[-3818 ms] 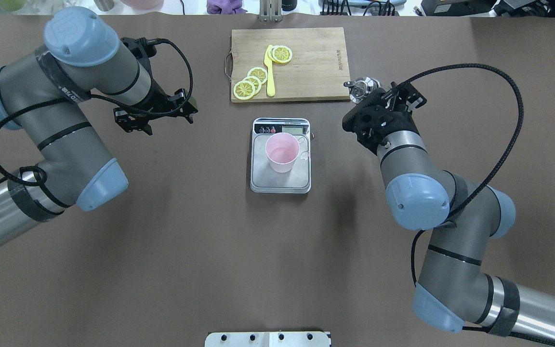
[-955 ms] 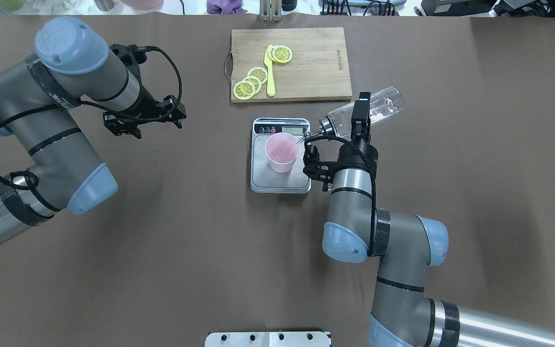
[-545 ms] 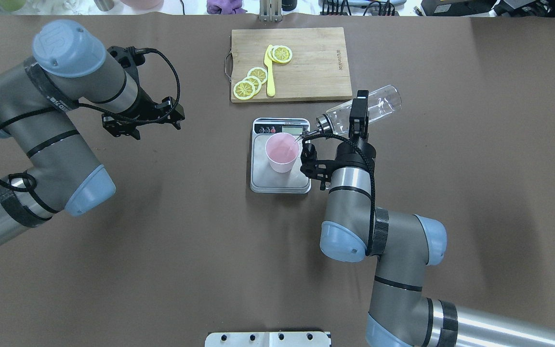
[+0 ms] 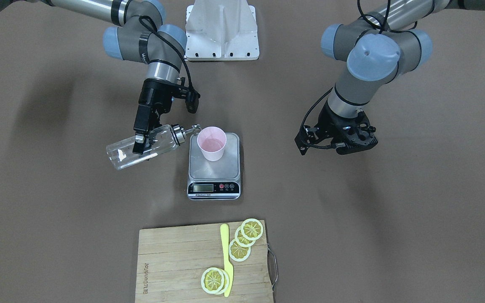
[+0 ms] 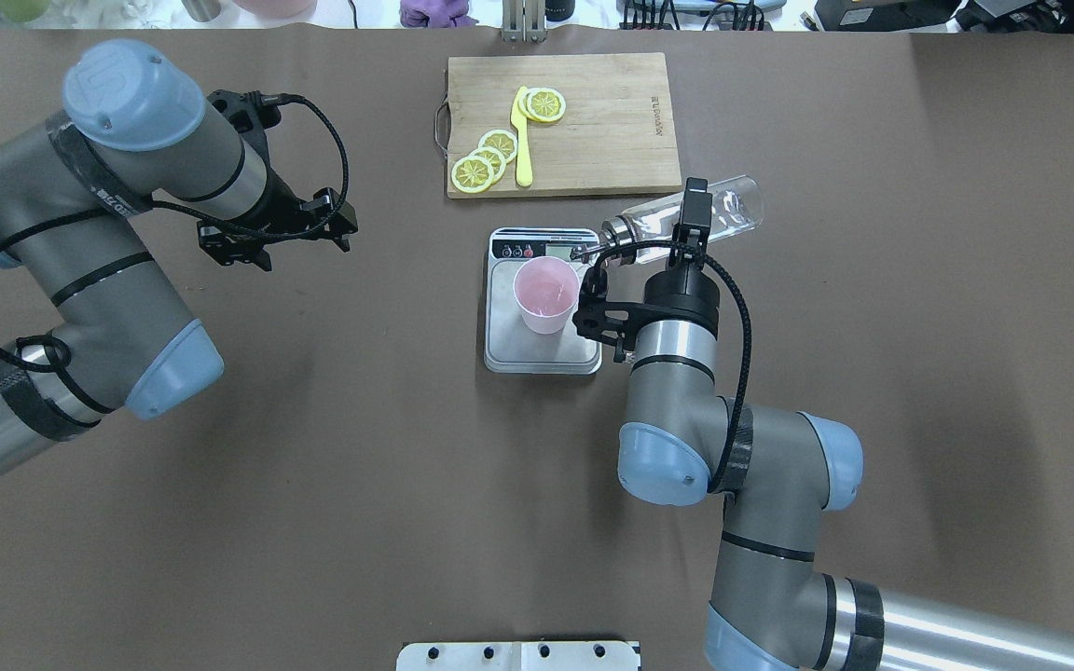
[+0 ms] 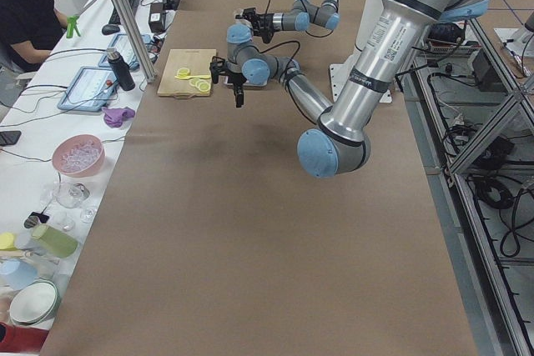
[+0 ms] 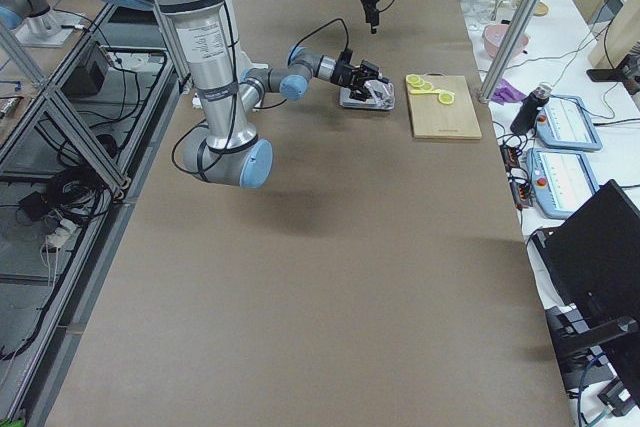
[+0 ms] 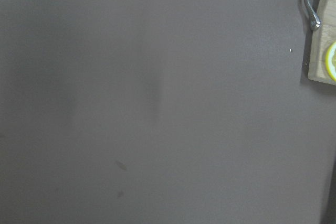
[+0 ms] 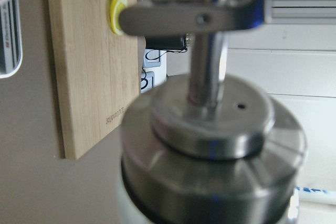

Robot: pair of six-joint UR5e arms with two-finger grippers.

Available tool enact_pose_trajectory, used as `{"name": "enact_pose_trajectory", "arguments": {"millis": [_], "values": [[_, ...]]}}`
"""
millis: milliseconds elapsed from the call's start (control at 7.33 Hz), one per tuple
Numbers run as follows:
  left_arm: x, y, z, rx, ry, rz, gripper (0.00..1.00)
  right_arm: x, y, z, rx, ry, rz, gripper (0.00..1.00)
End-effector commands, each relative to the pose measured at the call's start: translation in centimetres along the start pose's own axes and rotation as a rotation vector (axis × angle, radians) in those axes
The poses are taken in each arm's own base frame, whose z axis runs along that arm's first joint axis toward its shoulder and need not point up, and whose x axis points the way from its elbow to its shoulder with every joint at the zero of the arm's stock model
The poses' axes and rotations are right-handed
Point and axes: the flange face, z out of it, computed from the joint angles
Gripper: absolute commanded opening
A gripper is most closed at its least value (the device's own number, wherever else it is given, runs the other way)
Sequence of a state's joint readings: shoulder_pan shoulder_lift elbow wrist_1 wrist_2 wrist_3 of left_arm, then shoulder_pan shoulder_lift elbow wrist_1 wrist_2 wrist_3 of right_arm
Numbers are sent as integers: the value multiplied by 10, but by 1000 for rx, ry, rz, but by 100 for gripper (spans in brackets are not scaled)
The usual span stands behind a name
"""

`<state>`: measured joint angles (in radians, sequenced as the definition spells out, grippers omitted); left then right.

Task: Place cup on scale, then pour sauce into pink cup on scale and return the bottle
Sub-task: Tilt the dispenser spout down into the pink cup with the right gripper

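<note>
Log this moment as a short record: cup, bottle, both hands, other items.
cup: upright on the scale
bottle: tipped close to level, spout at the cup's rim
right hand: shut on the bottle's body
left hand: off to the side, away from the scale, holding nothing; wide open
other items: cutting board beyond the scale, with lemon slices and a yellow knife on it
</note>
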<state>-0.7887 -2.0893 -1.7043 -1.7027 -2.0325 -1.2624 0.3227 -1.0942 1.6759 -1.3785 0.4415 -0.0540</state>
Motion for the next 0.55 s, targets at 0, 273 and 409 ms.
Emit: {"name": "enact_pose_trajectory", "arguments": {"millis": [0,273,409], "values": [[0,0,-1,0,1,-1,98,5,1,0,66,-118,273,0],[2,1,-1,-1,2,-1,98,29,33,16,87,-234,544,0],[4,1,-2,1,6,-2,98,44,62,22,95,-259,590,0]]}}
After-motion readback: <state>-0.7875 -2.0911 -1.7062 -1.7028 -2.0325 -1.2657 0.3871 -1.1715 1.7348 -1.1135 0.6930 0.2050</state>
